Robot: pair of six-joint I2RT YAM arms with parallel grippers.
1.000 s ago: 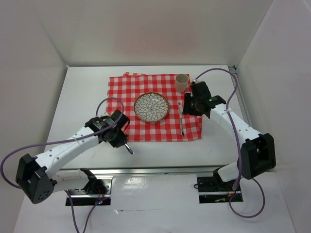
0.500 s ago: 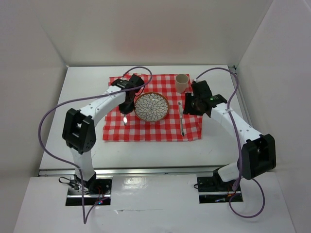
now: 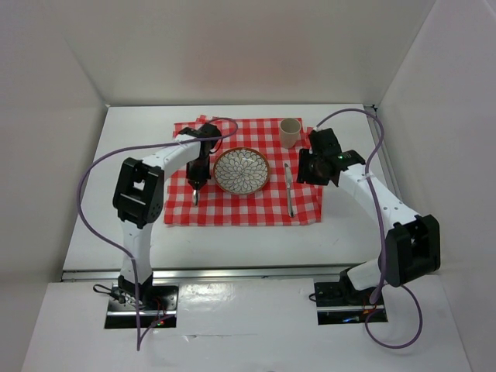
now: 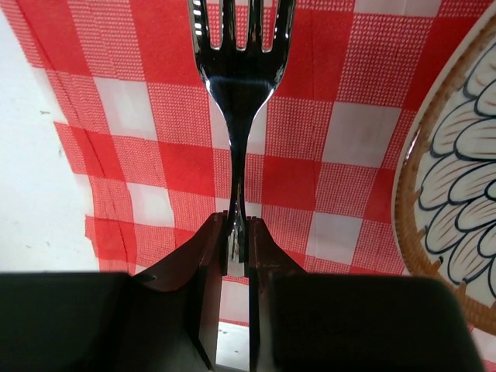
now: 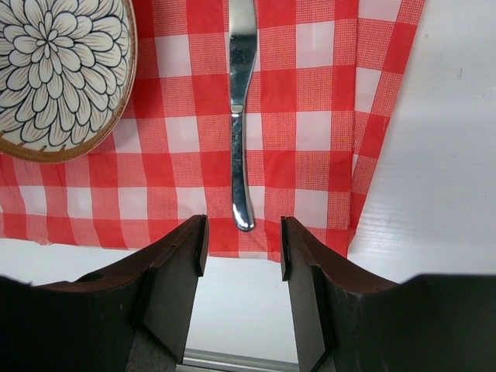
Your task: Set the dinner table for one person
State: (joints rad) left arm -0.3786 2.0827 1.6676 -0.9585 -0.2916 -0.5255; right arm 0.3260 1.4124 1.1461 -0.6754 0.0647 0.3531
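A patterned plate [image 3: 242,170] sits in the middle of a red-and-white checked cloth [image 3: 256,208] on the white dinner table [image 3: 132,155]. My left gripper [image 3: 198,177] is shut on the handle of a silver fork [image 3: 195,195], held low over the cloth just left of the plate. In the left wrist view the fork [image 4: 240,93] points away from the gripper [image 4: 238,232], with the plate rim [image 4: 457,201] at the right. A knife [image 3: 289,190] lies on the cloth right of the plate. My right gripper [image 3: 304,170] hovers open and empty above the knife [image 5: 240,116].
A beige cup [image 3: 290,132] stands on the cloth's far right corner. The silver rail [image 3: 232,271] runs along the table's near edge. White walls enclose the table on three sides. The right wrist view shows bare table [image 5: 434,194] right of the cloth.
My left arm has swung from the near left of the table onto the cloth, carrying the fork to the plate's left side. The right arm has barely moved.
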